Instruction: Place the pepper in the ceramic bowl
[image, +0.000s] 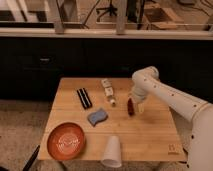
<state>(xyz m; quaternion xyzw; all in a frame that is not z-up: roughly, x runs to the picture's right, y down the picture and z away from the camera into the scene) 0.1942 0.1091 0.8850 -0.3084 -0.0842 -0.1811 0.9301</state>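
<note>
The pepper (130, 107), small, dark red and glossy, lies on the wooden table (150, 135) right of centre. My gripper (134, 105) hangs straight down over it from the white arm (165, 97), which comes in from the right. Its jaws stand open above the table, not around the pepper. The ceramic bowl (66, 141), a wide orange-red dish with a pale pattern inside, sits at the table's front left corner, far from the gripper.
A white plastic cup (112, 151) lies at the front edge. A blue-grey sponge (98, 116) is mid-table, a black bar-shaped object (84, 98) lies behind it, and a small white bottle (108, 90) lies near the back. Dark cabinets stand behind the table.
</note>
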